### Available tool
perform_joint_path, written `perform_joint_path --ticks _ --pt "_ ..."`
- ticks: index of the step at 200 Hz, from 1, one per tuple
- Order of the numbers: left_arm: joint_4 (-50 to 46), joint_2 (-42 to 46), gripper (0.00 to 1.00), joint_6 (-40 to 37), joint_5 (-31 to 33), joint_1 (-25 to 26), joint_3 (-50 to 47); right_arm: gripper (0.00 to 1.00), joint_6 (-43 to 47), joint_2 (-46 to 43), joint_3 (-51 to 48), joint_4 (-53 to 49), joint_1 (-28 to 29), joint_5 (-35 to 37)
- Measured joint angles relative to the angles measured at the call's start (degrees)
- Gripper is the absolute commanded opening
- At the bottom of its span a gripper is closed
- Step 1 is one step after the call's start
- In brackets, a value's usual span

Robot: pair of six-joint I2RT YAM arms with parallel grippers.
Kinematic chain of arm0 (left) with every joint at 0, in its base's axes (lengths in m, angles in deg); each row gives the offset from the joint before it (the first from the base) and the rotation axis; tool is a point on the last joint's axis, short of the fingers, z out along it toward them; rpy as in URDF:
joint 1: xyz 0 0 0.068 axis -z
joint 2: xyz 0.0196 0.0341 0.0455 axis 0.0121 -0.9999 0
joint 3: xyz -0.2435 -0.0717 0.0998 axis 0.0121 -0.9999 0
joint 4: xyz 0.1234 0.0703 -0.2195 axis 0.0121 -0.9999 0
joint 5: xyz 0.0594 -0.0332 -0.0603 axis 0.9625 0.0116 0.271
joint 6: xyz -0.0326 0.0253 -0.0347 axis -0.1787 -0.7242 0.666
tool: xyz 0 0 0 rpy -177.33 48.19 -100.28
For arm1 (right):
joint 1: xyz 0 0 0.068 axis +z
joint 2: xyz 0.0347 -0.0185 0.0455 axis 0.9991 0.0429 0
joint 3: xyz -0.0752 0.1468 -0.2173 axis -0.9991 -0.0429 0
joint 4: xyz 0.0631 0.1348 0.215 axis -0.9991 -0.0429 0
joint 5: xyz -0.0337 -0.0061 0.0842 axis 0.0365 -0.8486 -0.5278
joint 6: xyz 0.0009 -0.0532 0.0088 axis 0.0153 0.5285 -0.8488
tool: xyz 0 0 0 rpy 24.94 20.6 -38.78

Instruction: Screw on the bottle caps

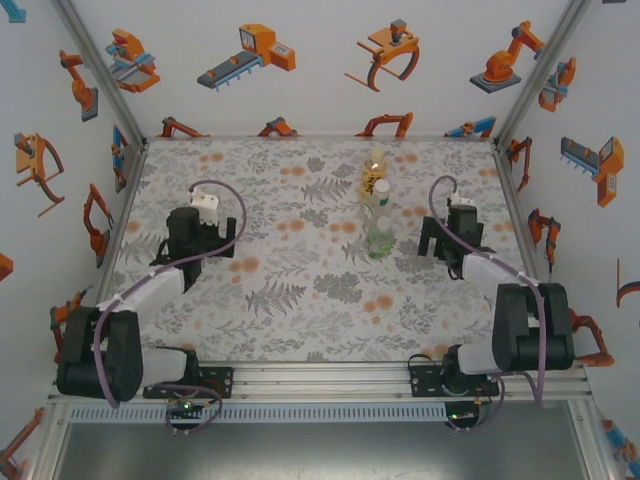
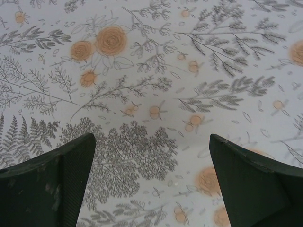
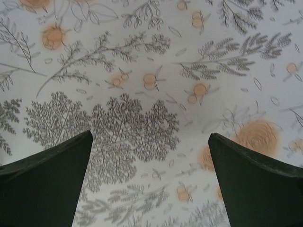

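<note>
Row of two small clear plastic bottles [image 1: 378, 195] blocks right-centre of floral-print table [image 1: 300, 300]; open lanes left of it and along near edge.

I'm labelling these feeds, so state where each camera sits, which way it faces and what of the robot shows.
Top external: above and behind the bases, looking down over the floral table and two bottles; left arm and right arm show.
Left wrist: on the left arm, facing down at the table; left gripper open, fingers at bottom corners.
Right wrist: likewise on the right arm; right gripper open.
Shared: both wrist views frame floral table between dark fingers.
</note>
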State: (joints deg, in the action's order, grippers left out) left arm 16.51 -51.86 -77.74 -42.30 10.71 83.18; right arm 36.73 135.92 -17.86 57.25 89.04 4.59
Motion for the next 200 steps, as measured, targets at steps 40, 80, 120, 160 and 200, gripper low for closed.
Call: perform_joint_path --ticks 40,80,120,160,200 --pt "5.6 -5.4 0.97 0.5 -0.7 -3.3 0.0 0.99 1.2 2.0 -3.8 12.9 -2.2 -3.5" --pt "17.7 -5.7 0.97 1.6 -3.0 -5.2 -6.0 0.99 3.0 2.3 -8.4 25.1 -4.3 -7.4" --pt "23.7 -8.7 0.97 2.8 -6.0 -7.1 -10.1 0.99 3.9 7.8 -13.7 37.2 -5.7 -10.5" --pt "32.9 -13.8 0.97 3.7 -8.5 -8.7 -11.9 0.99 3.8 7.9 -13.7 40.0 -5.8 -11.3" --pt "32.4 -14.1 0.97 5.4 -7.8 -9.4 -9.8 0.99 3.8 7.9 -13.7 40.5 -5.8 -11.3"
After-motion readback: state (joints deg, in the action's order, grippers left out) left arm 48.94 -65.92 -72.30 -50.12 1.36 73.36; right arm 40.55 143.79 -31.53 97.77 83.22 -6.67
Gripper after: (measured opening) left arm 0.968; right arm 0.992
